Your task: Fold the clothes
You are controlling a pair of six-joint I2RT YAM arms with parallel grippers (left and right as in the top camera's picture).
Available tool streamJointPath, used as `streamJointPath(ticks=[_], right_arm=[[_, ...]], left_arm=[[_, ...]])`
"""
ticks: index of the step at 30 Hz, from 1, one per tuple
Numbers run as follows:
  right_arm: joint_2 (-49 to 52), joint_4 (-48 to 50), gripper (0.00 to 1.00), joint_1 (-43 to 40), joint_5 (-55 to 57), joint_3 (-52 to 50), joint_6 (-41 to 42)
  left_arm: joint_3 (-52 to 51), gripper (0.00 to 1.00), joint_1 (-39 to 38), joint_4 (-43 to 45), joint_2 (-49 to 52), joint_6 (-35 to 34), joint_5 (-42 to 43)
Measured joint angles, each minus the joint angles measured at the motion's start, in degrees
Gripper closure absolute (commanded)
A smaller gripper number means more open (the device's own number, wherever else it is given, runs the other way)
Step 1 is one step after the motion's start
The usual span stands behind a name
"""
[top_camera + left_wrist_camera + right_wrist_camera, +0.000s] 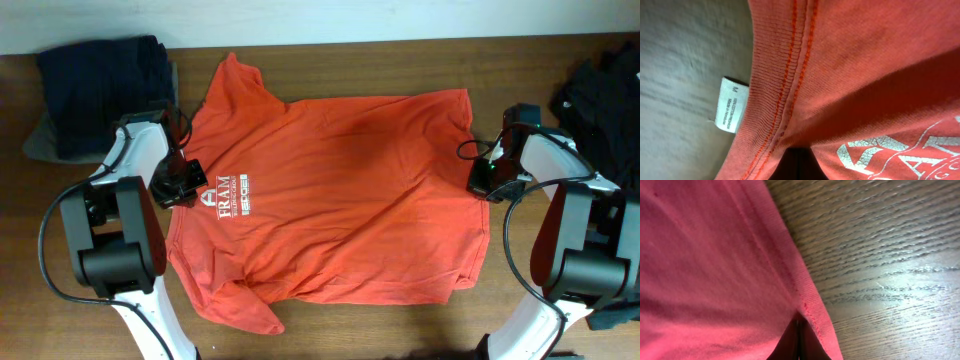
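At the neck end of the shirt, the left gripper (180, 188) is pinching tight on the orange-red T-shirt (340, 190). Up close, the ribbed collar (782, 90) is running down past the closed jaws. A white size label (731, 105) marked M is poking out from inside the collar. Cracked white lettering (900, 155) is showing just beside the pinch.

Over on the other side, the right gripper (488, 182) is clamping down on the shirt's hem (807, 300). The stitched edge is disappearing between the closed jaws, with the bare wooden table (890, 255) showing right alongside.

Between the two grippers the T-shirt is lying spread out, print side up. The collar is pointing toward the left arm and the hem toward the right. One sleeve is reaching for the far edge, the other for the near edge, and soft creases are running across the chest.

In the far left corner a navy garment (100, 85) is sitting in a heap near the far sleeve, with a grey garment (40, 140) peeking out beneath it. At the far right a black garment (605, 100) is lying bunched, apart from the shirt.
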Motion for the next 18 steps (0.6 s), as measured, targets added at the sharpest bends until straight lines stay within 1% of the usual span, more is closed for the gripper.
streamJointPath(ticks=[7,10,18], right_arm=[[0.00,0.00,0.96,0.04,0.61,0.00,1.86],[-0.04,-0.26,0.96,0.04,2.19,0.00,4.09],[-0.09,-1.60,0.96,-2.12,4.52,-0.02,7.37]], left_arm=[[0.07,0.96,0.22,2.47,-0.15,1.73,-0.04],[0.09,0.91,0.24,3.69,-0.20,2.08,-0.26],[0.22,0.89,0.44,4.39,-0.20,2.21,-0.44]])
